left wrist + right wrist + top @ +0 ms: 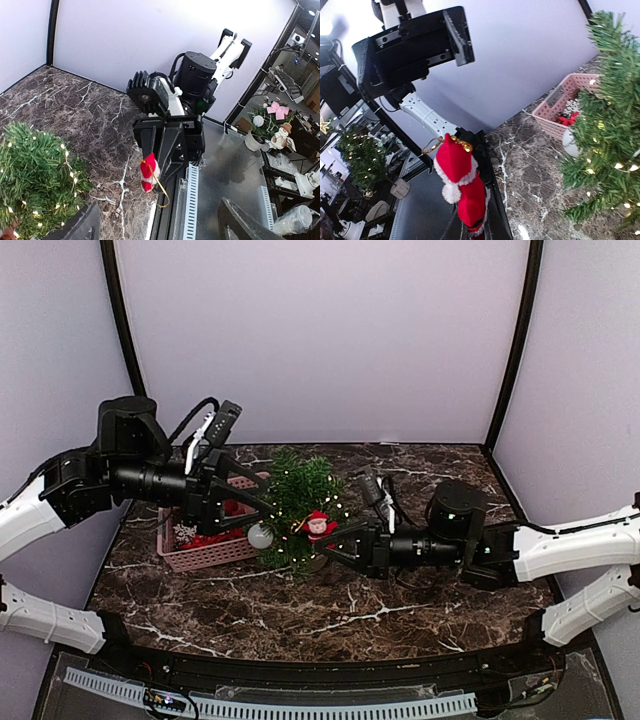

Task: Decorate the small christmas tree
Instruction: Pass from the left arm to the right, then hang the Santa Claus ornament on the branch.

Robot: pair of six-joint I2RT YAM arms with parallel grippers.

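Note:
The small christmas tree (298, 502) stands mid-table with tiny lights on its green branches, and a white ball (260, 535) hangs at its lower left. My right gripper (337, 540) is shut on a red Santa ornament (319, 525) held in front of the tree's right side. In the right wrist view the Santa ornament (465, 192) rises from my right gripper (475, 232), its gold loop on top, with the tree (607, 125) to the right. My left gripper (262, 508) is open just left of the tree, holding nothing. Its fingers (82, 225) frame the Santa ornament (148, 172) in the left wrist view.
A pink basket (200, 557) with red and white decorations sits left of the tree, under the left arm. It also shows as the pink basket (555, 112) in the right wrist view. The dark marble table (400, 610) ends at a black front edge near the arm bases.

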